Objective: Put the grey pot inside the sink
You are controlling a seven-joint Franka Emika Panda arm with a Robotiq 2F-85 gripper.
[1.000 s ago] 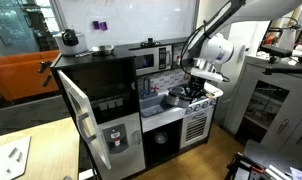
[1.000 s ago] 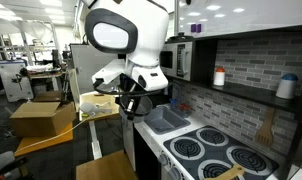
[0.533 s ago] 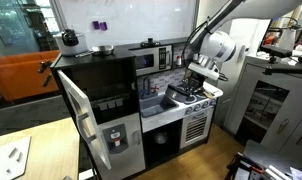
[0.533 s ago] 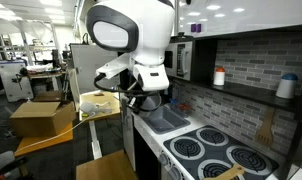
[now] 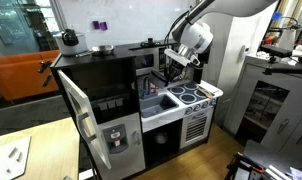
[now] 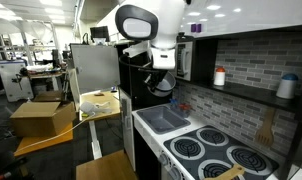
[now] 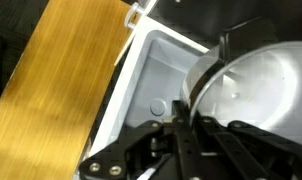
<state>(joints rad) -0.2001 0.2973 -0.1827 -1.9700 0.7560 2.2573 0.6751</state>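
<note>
Door [image 5: 79, 110]: a white door is seen swung open, well left of the gripper [image 5: 173, 62]; it is shown in an exterior view, not in the wrist view.
Floor [image 7: 51, 90]: wood boards are seen far below and left of the gripper [image 7: 186, 128]; the grain is made out in the wrist view alone.
Sink [image 7: 151, 75]: a grey basin is seen below the gripper and just left of it. Its drain [image 7: 159, 106] is shown only in the wrist view. In both exterior views the sink [image 5: 161, 100] [image 6: 163, 120] is seen under the raised gripper, with its floor too small to read.
Gripper: the jaws are drawn narrow and clamped on the pot's rim, as shown in the wrist view. Its lower part is cut off there by the bottom edge. In an exterior view the gripper [image 6: 156, 78] is held in the air above the counter [image 6: 141, 118].
Pot [image 7: 256, 85]: it is gripped in the air just right of the jaws, over the sink's right side and not inside it. Its pale grey inside is shown in an exterior view and in the wrist view, where it is cut off by the right edge. In the other exterior view the pot [image 5: 172, 72] is reduced to a dark shape under the gripper.
Stove [image 5: 196, 95]: it is seen below and right of the gripper, just beside the sink, in both exterior views [image 6: 206, 145].
Hard to make out: the grip on the rim cannot be read in either exterior view.
</note>
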